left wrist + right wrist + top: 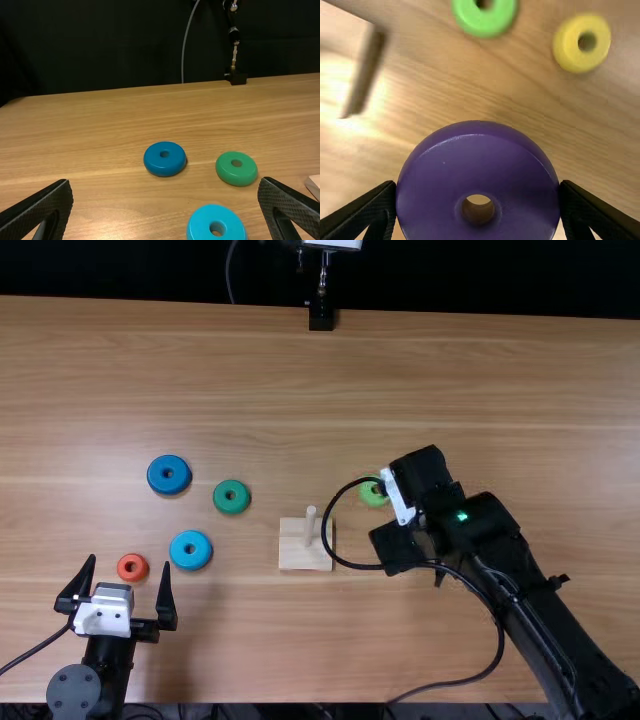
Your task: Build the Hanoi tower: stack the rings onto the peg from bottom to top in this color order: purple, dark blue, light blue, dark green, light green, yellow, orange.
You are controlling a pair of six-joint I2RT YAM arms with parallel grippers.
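In the top view my left gripper [118,595] stands open at the lower left, beside the orange ring [132,567]; its fingers [37,212] are wide apart in the left wrist view. My right gripper [385,510], seen from above, is right of the wooden base [305,558] with its bare peg [310,526]. In the right wrist view my right gripper [478,200] is shut on the purple ring [478,165], its hole facing the camera. On the table lie the dark blue ring [169,474], light blue ring [190,550], dark green ring [231,497], light green ring [373,492] and yellow ring [581,43].
The wooden table [250,370] stretches out beyond the rings. A black stand [321,315] is at its far edge. A looped cable [345,561] on the right arm hangs close to the peg base's right side.
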